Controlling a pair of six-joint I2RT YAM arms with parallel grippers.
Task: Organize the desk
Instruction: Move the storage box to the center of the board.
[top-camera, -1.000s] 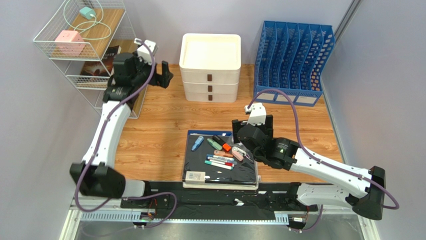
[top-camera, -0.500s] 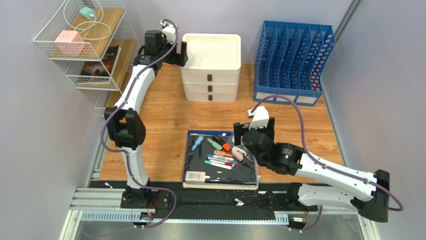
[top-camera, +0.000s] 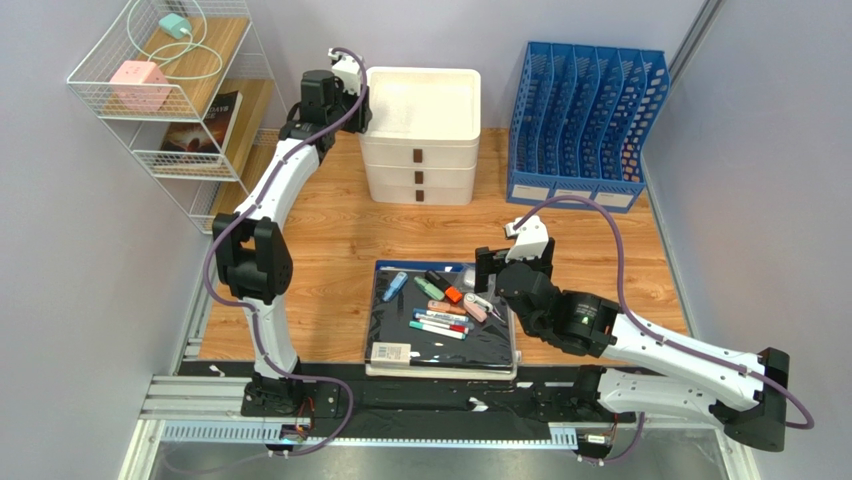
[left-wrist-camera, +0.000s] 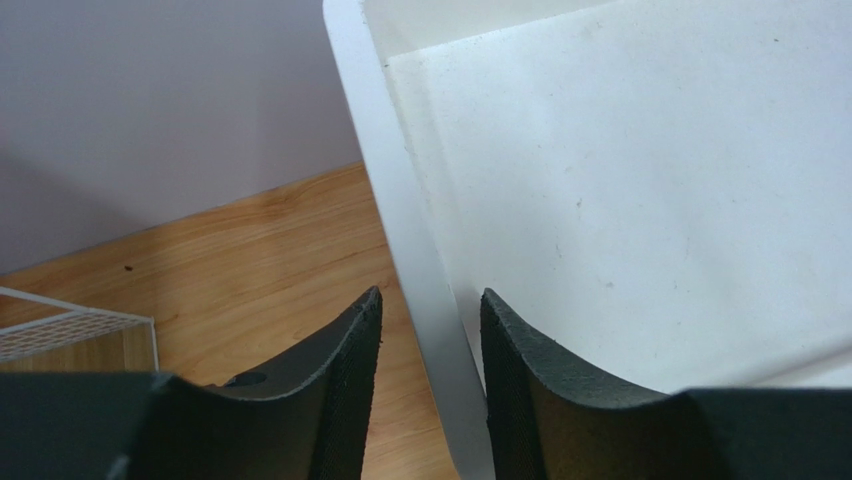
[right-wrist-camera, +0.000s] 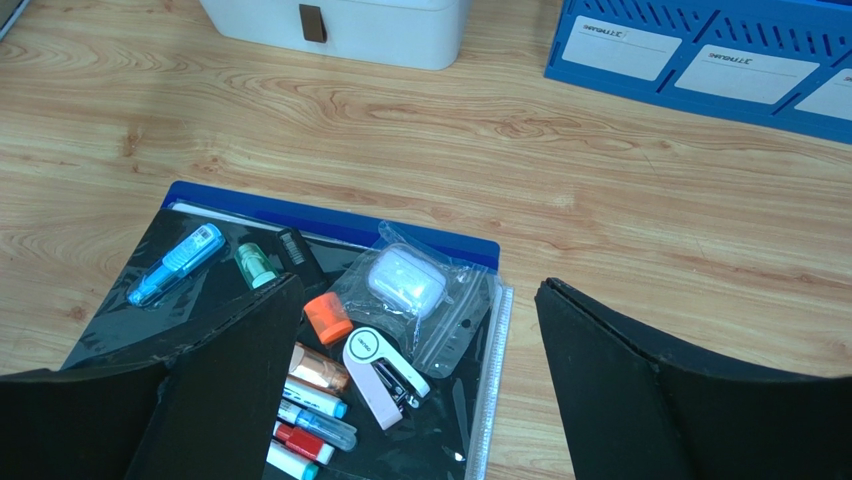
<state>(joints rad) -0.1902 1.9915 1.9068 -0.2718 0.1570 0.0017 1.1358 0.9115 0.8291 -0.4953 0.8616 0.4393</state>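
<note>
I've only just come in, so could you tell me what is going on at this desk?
Two robot arms are tidying the light wooden desk. The left gripper is at the back, its jaws straddling the left-hand rim of the white three-drawer plastic box without clamping it yet. The right gripper hangs wide open and empty over the black folder near the front, where the coloured pens and a bagged white earbud case lie loose. Nothing is held at this moment.
</note>
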